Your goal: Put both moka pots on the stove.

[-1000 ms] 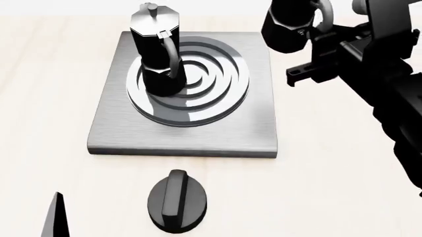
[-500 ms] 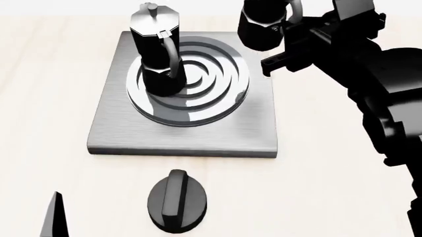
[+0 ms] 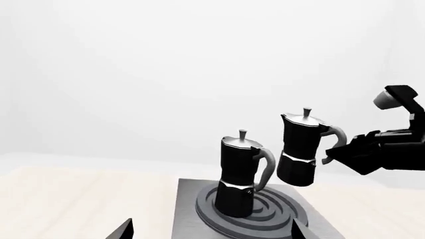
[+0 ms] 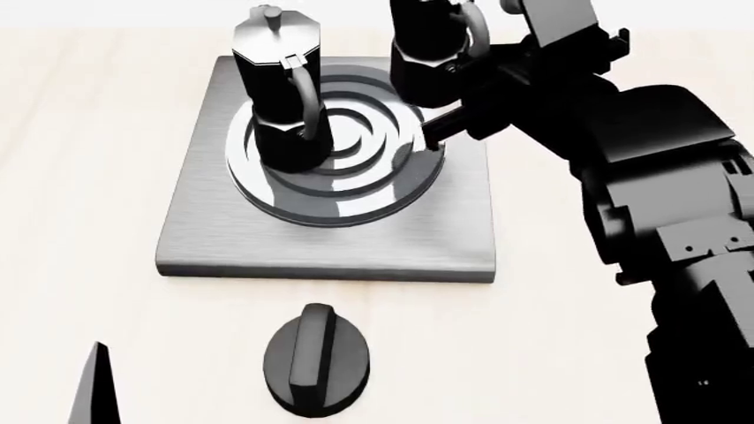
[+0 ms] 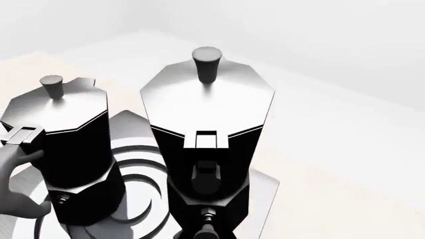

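One moka pot (image 4: 281, 97) stands upright on the left part of the stove's burner; the stove (image 4: 236, 238) is a grey slab. My right gripper (image 4: 478, 64) is shut on the handle of the second moka pot (image 4: 426, 53) and holds it upright in the air over the stove's far right part. In the left wrist view the held pot (image 3: 300, 149) hangs clear above the burner, beside the standing pot (image 3: 239, 177). The right wrist view shows the held pot (image 5: 206, 134) close up and the standing pot (image 5: 66, 144). My left gripper (image 3: 209, 235) is open and empty near the stove's front.
A squat round black dial knob (image 4: 316, 360) lies on the pale table in front of the stove. One left fingertip (image 4: 94, 389) shows at the table's near left. My right arm (image 4: 659, 194) fills the right side.
My right arm has moved left with the second pot, from beyond the stove's right edge to over the stove's far right part. The standing pot and the left gripper have not moved.
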Available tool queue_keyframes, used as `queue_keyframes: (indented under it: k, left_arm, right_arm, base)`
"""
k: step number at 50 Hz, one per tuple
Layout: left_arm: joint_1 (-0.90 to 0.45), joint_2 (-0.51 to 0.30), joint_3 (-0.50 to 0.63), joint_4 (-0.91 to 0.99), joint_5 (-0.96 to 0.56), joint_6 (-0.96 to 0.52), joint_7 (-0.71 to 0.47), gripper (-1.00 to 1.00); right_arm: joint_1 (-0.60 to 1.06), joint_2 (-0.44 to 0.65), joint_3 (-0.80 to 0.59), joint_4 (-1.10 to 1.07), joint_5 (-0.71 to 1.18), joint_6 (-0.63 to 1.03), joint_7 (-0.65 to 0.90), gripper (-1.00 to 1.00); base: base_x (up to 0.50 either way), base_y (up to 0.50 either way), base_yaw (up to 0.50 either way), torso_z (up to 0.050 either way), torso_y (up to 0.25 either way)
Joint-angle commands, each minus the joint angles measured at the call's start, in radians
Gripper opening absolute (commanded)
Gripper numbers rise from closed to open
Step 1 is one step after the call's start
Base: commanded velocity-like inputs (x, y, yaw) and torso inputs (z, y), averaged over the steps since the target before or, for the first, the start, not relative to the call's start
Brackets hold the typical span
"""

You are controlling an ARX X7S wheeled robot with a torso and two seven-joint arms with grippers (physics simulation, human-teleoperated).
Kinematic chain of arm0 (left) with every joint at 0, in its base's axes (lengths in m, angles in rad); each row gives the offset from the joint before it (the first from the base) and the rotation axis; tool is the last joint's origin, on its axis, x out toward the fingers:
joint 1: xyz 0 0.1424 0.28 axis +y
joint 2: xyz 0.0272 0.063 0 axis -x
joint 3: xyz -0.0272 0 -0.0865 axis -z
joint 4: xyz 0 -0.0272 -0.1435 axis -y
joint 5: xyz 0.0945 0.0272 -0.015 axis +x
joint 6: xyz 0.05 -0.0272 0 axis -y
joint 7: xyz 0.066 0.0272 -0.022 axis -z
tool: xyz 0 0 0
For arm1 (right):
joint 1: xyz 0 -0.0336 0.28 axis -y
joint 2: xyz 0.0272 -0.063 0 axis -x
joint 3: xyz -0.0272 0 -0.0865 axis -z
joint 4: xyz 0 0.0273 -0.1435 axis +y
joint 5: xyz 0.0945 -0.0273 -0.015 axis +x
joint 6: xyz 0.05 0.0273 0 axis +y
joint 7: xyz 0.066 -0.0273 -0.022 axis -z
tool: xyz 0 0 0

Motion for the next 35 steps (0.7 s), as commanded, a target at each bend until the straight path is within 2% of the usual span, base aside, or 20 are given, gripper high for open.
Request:
queue_keyframes:
  k: [1,18,35]
  left_arm:
    - [0.001,-0.002,-0.001,0.001,0.0,0.0,-0.005,1.0]
    - [0.001,-0.006,-0.001,0.004,-0.004,0.002,-0.007,1.0]
    - [0.005,-0.006,0.0,-0.011,-0.002,0.022,-0.003,1.0]
  right_arm:
    - [0.015,-0.092,0.03,0.127,-0.047,-0.059,-0.045,-1.0]
    - [-0.001,-0.142,0.078,0.174,-0.083,-0.083,-0.056,-1.0]
    - [-0.042,-0.16,0.204,0.175,-0.158,-0.09,-0.062,-1.0]
  base:
    - [0.0,0.0,0.0,0.0,0.0]
    - [0.0,0.0,0.0,0.0,0.001]
    - [0.0,0.0,0.0,0.001,0.001]
